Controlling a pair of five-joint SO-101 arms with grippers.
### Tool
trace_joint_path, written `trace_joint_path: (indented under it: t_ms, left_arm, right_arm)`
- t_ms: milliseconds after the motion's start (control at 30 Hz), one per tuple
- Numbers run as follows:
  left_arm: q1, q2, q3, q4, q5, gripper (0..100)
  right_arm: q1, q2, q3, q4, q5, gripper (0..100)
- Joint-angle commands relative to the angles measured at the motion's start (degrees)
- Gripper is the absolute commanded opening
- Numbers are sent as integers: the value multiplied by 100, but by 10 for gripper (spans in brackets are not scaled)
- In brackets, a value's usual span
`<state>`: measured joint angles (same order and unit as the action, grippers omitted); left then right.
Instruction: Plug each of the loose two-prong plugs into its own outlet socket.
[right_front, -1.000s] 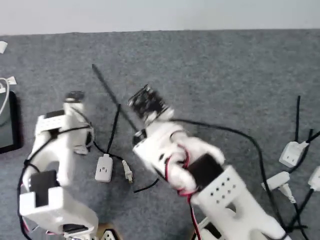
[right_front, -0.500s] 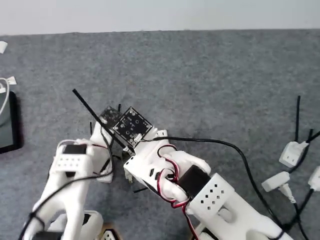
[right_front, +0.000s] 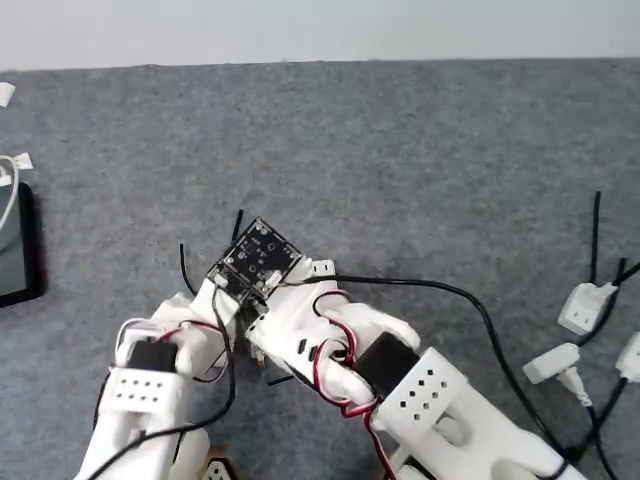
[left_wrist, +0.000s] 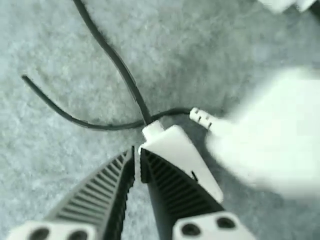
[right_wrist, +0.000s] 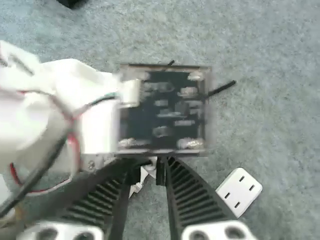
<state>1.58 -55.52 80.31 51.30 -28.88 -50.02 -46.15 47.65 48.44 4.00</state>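
Where both arms crowd together left of centre on the grey felt table, hard to tell them apart from above. Left gripper low over the felt, fingers nearly together w/ just a slit, nothing between. Lying against outer side of one finger: white outlet socket, black cord running off from its rear. Just beside socket's rear: two-prong plug, ribbed cord end showing, rest hidden behind blurred white bulk of other arm. Right gripper high up, small white bit right at its tip; can't tell whether apart or clamped. Beyond it, circuit board on left arm's wrist. Well apart at table's right edge: several white sockets, black cords trailing. At left edge, dark flat slab.
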Motion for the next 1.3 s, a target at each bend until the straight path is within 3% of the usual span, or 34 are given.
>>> trace_joint_path:
  t_ms: [0,167,300,467,933,1267]
  left_arm:
    - [18,-501,57,-176,220,13]
    - [-246,-1020,426,-862,1468,14]
    - [-651,-1160,409,-1073,1890,16]
    - [-949,-791,154,-1073,1908,16]
    - [-1301,2075,-1411,-1073,1644,16]
    - [-1345,2180,-1490,-1064,1644,16]
  right_arm:
    - [13,-163,-26,-127,44,8]
    - [488,-92,-44,-136,9,8]
    - [716,374,-70,-347,35,8]
    - [1068,1314,-589,-382,70,8]
    - [2088,2879,-1530,-734,1969,8]
    - [2097,3196,-1538,-769,2338,8]
